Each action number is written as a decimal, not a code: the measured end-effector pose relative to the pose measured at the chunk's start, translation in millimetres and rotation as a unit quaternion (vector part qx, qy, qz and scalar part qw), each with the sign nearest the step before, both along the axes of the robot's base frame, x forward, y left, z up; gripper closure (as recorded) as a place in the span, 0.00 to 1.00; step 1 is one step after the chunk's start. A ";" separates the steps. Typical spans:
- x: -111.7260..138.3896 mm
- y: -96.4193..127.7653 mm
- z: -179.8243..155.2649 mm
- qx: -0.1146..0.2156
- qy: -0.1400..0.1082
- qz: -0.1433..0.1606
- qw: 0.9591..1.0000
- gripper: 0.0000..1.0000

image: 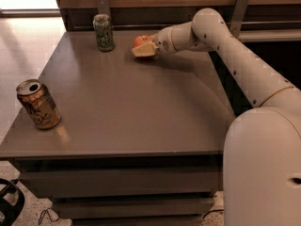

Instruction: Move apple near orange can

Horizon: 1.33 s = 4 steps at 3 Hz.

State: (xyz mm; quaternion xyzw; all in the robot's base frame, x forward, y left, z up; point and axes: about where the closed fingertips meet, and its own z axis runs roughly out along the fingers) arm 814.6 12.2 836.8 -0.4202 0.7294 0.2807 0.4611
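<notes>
One arm (pixel 244 67) outstretched, end effector (pixel 144 50) at apple (pixel 140 40)

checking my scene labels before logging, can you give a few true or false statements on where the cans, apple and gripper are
1. The orange can stands near the table's front left corner. True.
2. The apple lies right beside the orange can. False: it is at the far side of the table, close to the green can.
3. The gripper is at the apple. True.
4. The green can lies on its side. False: it stands upright.
</notes>
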 end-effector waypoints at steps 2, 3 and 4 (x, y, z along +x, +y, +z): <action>-0.2 3.2 -1.8 0.000 0.001 0.002 1.000 1.00; -1.2 6.3 8.8 -0.010 -0.003 0.011 1.000 1.00; -13.6 -0.7 32.2 -0.008 -0.015 0.028 0.999 1.00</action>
